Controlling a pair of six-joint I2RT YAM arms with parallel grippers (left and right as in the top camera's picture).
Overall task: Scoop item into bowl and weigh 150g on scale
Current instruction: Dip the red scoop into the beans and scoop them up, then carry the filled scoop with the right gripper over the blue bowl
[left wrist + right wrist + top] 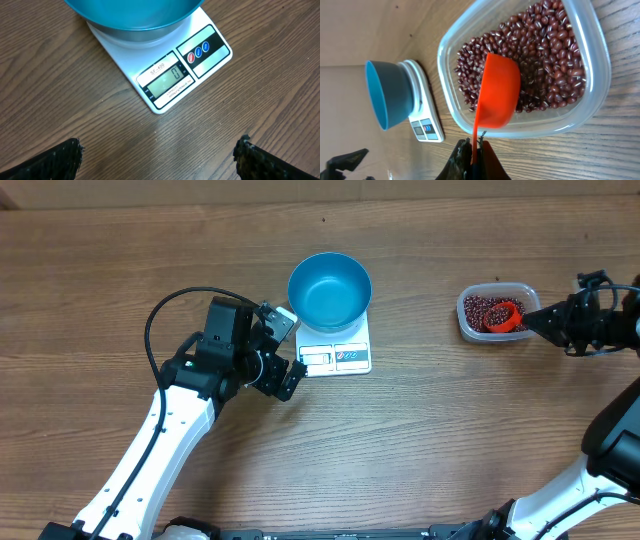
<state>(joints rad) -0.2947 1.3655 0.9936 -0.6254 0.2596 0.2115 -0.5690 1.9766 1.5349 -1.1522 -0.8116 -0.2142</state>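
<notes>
Left arm point(150, 450) and right arm point(560, 492): long white rounded links, black joints. Left arm carries a boxy black wrist housing point(225, 335). A thin black cable point(160, 310) loops beside that housing, with a small green light point(187, 363) just beside it. Left pincer point(288, 348): black, rough-textured fingers point(55, 162). Right pincer point(531, 320): dark, tapered.

The white scale point(122, 50) carries the only text that can be read. On its near edge, just above the display window point(168, 82), a small print point(158, 67) says "SF-400". The display itself shows one digit, "0". A thin line of letters under the display is too small to read, and the marks on the three round buttons point(198, 51) to its right are also not clear
</notes>
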